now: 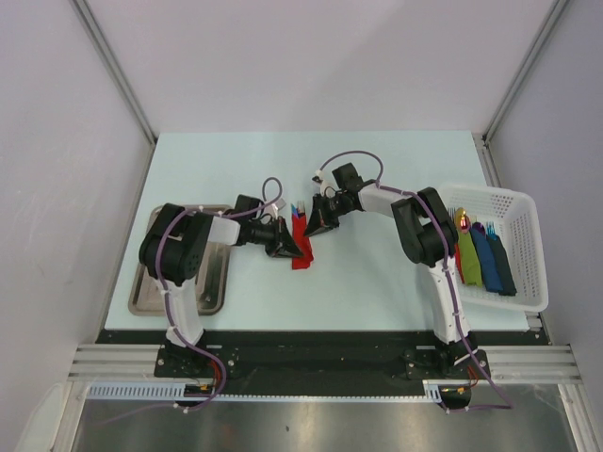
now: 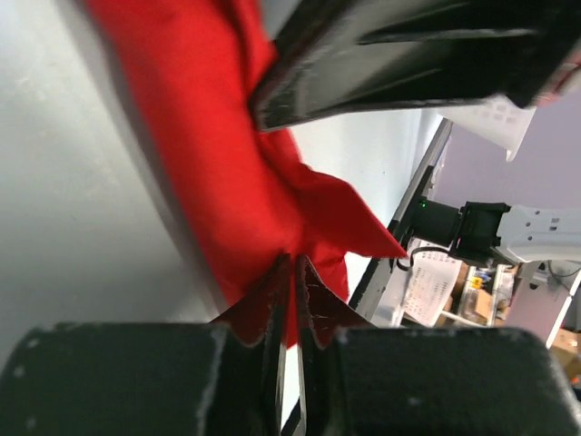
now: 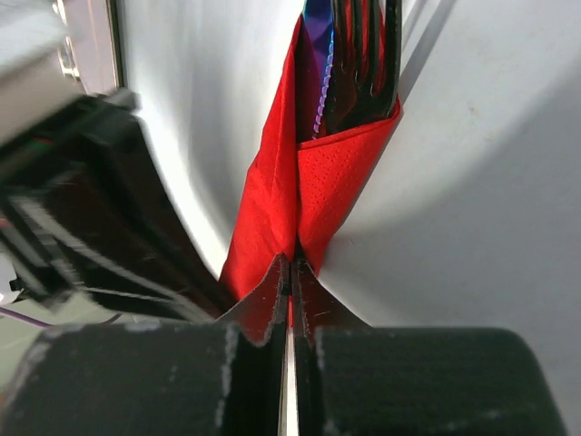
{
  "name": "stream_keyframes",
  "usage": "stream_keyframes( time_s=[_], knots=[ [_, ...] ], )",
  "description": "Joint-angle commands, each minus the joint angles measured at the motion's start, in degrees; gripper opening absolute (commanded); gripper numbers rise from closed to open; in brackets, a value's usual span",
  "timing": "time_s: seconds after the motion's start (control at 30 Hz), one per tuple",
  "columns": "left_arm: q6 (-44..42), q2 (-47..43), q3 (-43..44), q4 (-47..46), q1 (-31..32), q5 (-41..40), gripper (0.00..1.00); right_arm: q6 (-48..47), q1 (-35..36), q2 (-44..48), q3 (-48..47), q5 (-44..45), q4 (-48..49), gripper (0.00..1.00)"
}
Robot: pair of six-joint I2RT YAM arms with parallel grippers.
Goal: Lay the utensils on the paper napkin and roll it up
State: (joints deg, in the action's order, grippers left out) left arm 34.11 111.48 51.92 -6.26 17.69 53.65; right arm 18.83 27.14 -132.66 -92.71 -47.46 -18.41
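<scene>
**Both grippers clamp the red napkin at mid-table**

The napkin [image 1: 301,250] lies near the middle of the table [image 1: 377,169], folded into a narrow red bundle that points away from the arms. The utensils [image 1: 299,208] sit inside it, and their tips stick out of the far end.

The left gripper [image 2: 292,277] comes in from the left. Its fingers are pressed together on a fold of the red paper, and the rest of the napkin bunches up beyond them.

The right gripper [image 3: 290,272] reaches in from the right. Its fingers are also pinched tight on the napkin's edge. In its wrist view the paper forms a V-shaped pocket just past the fingertips. The dark fork [image 3: 363,54] lies in that pocket, tines outward. Beside it is a knife [image 3: 318,100] with a bluish serrated edge.

The two grippers are close together, one on each side of the bundle. In the left wrist view the right gripper's black body crosses just above the paper.

A white basket [image 1: 533,247] stands at the table's right edge, holding rolls [image 1: 485,256] side by side in green, blue and a darker colour. A metal tray [image 1: 212,278] lies at the left, partly under the left arm.
</scene>
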Motion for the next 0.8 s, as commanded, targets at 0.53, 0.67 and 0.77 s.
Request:
stream_keyframes(
  time_s=[0.53,0.67,0.77],
  knots=[
    [-6.6,6.29,4.15,5.91,0.32,-3.55,0.1,-1.77,-0.42,3.81,-3.0,5.09,0.93,0.63],
    [-7.12,6.47,4.42,7.76,0.15,-3.55,0.09,-5.99,1.42,3.11,-4.41,9.4,-1.8,0.55],
    [-7.39,6.91,4.77,8.2,0.06,-3.64,0.09,-8.63,1.43,2.06,-4.67,12.3,-2.67,0.44]
  ],
)
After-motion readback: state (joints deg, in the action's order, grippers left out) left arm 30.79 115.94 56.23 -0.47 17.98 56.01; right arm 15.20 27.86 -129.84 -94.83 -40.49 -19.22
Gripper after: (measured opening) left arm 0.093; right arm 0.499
